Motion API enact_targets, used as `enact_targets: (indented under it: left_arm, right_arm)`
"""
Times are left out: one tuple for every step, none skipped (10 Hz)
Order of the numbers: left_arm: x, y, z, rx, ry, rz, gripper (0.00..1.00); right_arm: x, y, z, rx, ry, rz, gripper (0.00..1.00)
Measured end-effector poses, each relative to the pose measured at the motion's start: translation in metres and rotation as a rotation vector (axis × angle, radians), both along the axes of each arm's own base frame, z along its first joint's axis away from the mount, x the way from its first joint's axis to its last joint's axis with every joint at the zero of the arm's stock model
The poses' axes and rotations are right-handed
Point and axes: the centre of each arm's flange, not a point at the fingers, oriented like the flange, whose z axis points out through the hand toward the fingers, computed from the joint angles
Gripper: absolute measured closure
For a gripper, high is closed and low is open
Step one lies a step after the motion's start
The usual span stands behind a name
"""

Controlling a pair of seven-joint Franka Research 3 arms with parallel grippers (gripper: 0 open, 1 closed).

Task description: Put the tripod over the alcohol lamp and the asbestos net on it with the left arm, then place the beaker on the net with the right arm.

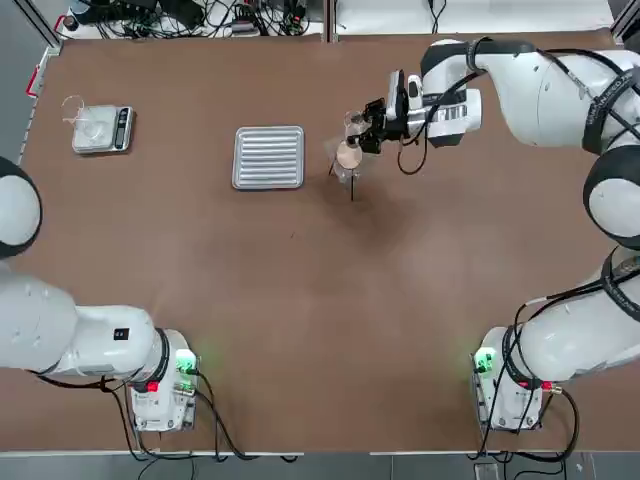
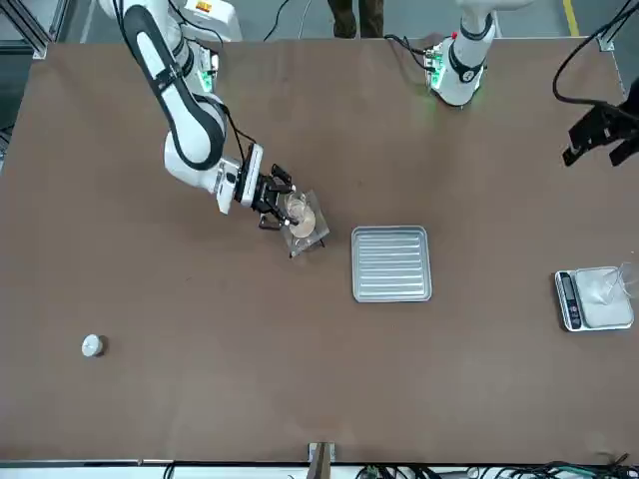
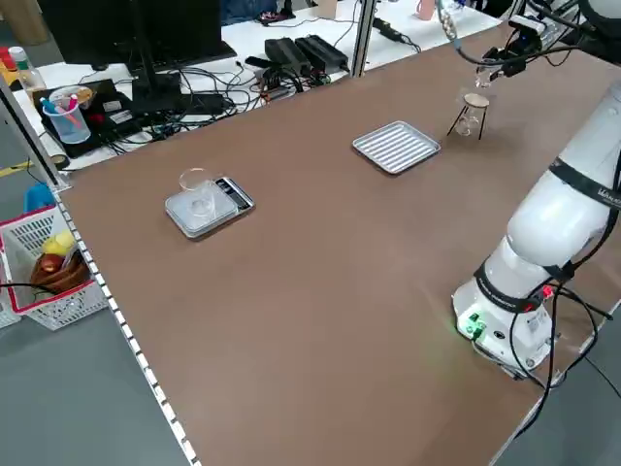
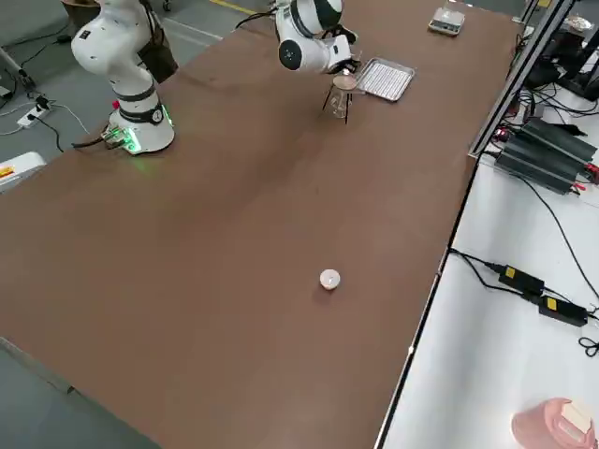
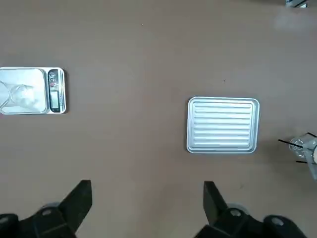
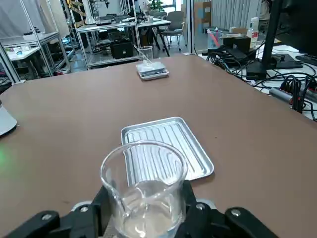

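Observation:
The black wire tripod stands over the alcohol lamp at the far middle of the table. The asbestos net, with its tan disc, lies on top of the tripod. My right gripper is shut on the clear glass beaker and holds it upright just over the net. Whether the glass touches the mesh is not visible. My left gripper hangs open and empty high over the table's left side, far from the stand.
A ribbed silver tray lies just left of the stand. A grey scale with a glass beaker sits at the far left. A small white cap stands alone at the far right. Cables run behind the far edge.

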Motion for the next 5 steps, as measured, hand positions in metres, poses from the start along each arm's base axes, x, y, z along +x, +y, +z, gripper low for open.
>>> enact_targets:
  left_arm:
    - [-0.002, 0.000, 0.002, 0.000, -0.002, 0.000, 0.01]
    - [-0.001, 0.000, 0.000, 0.000, 0.001, 0.000, 0.01]
    - [0.000, -0.001, -0.001, 0.000, 0.004, -0.002, 0.01]
    - [0.000, -0.001, -0.003, 0.000, 0.007, -0.001, 0.01]
    - [0.001, 0.000, -0.004, 0.000, 0.009, 0.000, 0.01]
  right_arm:
    - [-0.002, 0.001, -0.008, -0.001, 0.000, 0.003, 0.41]
    - [-0.004, 0.002, -0.017, -0.003, 0.005, 0.005, 0.41]
    - [-0.005, 0.002, -0.026, -0.005, 0.008, 0.006, 0.41]
    - [-0.007, 0.003, -0.032, -0.004, 0.007, 0.007, 0.41]
    - [-0.008, 0.005, -0.035, -0.004, 0.012, 0.007, 0.41]
